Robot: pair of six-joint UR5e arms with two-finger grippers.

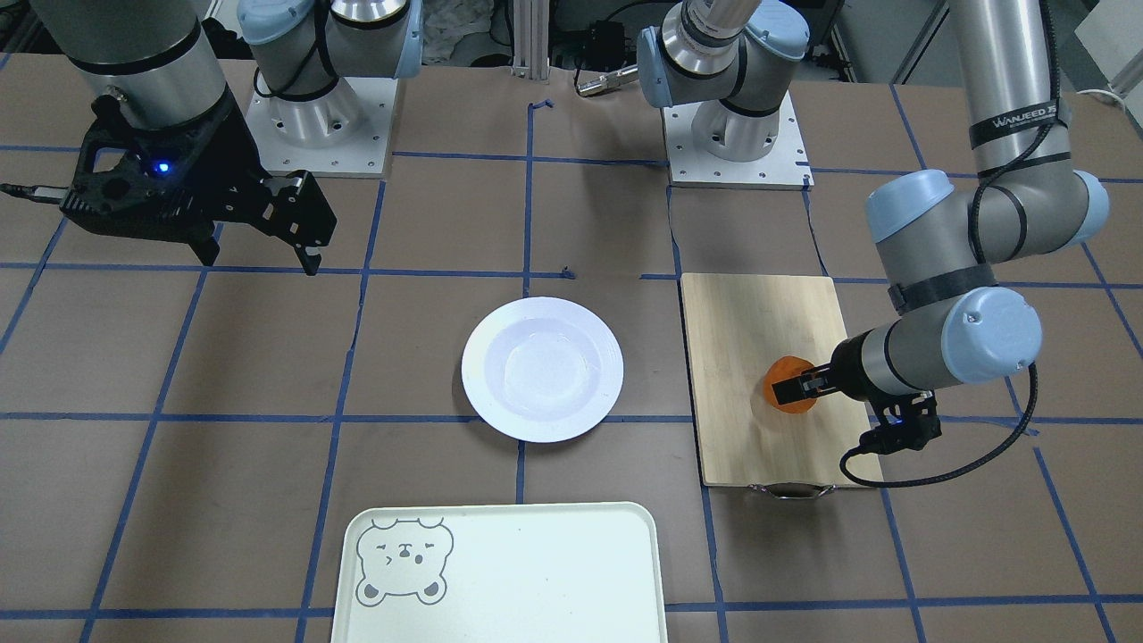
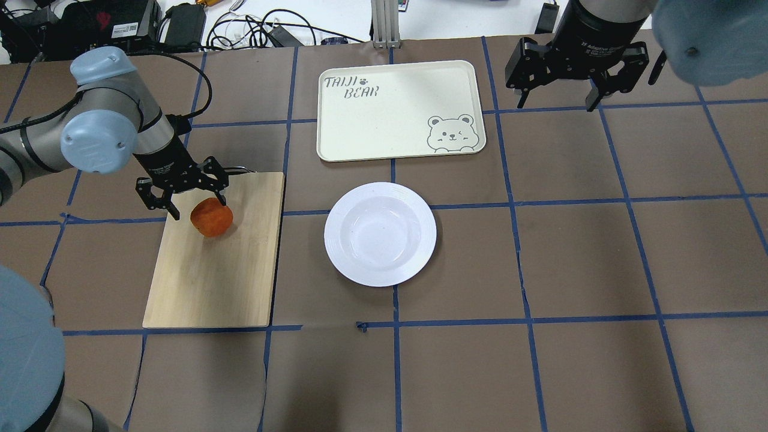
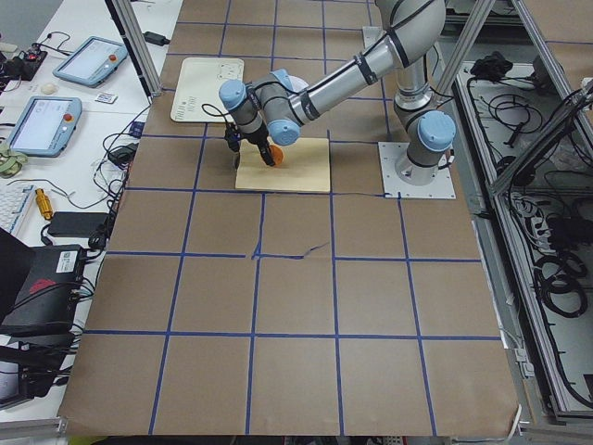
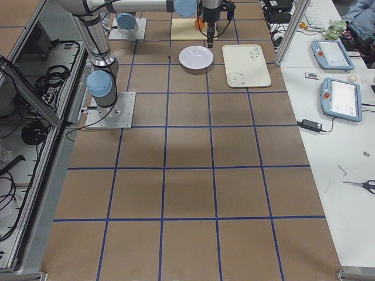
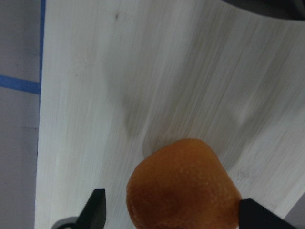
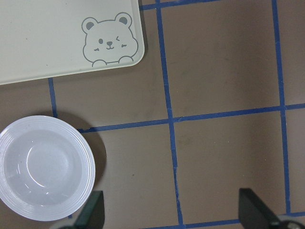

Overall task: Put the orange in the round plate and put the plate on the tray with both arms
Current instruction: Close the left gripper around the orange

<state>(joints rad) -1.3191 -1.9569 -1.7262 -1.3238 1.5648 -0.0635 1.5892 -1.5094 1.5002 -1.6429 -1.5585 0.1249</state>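
Observation:
The orange (image 2: 211, 217) rests on a light wooden cutting board (image 2: 210, 282) at the robot's left. My left gripper (image 2: 198, 207) is open and low over it. In the left wrist view the orange (image 5: 183, 186) lies between the two black fingertips (image 5: 97, 210), with a small gap on one side. The white round plate (image 2: 380, 234) sits empty at the table's middle. Beyond it lies the cream tray (image 2: 396, 111) with its bear face, also empty. My right gripper (image 2: 555, 96) hangs open and high at the far right, holding nothing.
The cutting board (image 1: 750, 429) has a metal handle at its far end. Brown table covering with blue tape lines surrounds the plate (image 1: 542, 369) and tray (image 1: 500, 572). Cables and devices lie past the table's far edge.

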